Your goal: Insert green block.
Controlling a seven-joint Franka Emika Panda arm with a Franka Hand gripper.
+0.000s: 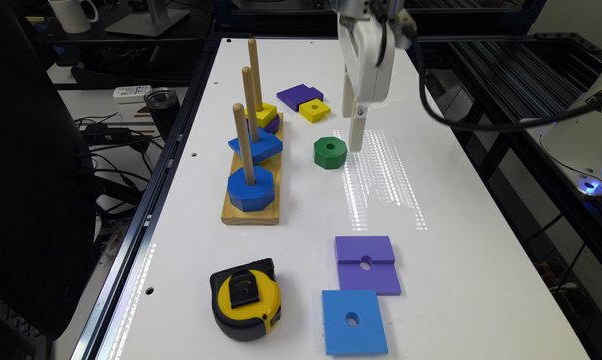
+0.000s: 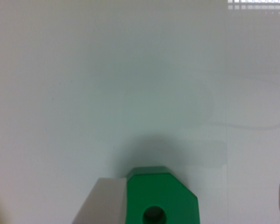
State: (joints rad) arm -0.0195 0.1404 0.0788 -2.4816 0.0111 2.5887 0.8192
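The green block (image 2: 161, 200) sits closest to the wrist camera. It lies flat on the white counter (image 1: 456, 260) with its round hole facing up. One pale finger (image 2: 100, 203) is well above it, only overlapping its side in the view, and a sliver that is probably the other finger shows well off on the far side. So the jaws look spread apart, higher than the block and not clamped on it.

In the exterior view the green block (image 1: 330, 152) lies loose, just beside the raised jaws at its 3 o'clock. Nothing of the insertion is done. Gripping, lifting, carrying to a peg and threading the hole are all left.

- **9 o'clock:** one wooden peg board (image 1: 251, 212) with three pegs. The nearest carries a blue octagon (image 1: 251, 189), the middle one a blue block (image 1: 261, 145), and the farthest a yellow piece (image 1: 266, 114) on a purple one.
- **12 o'clock:** one loose purple block (image 1: 296, 95) and one small yellow block (image 1: 314, 110).
- **6 o'clock:** one purple square (image 1: 367, 265) and one blue square (image 1: 353, 322).
- **7 o'clock:** one tape measure (image 1: 246, 300).
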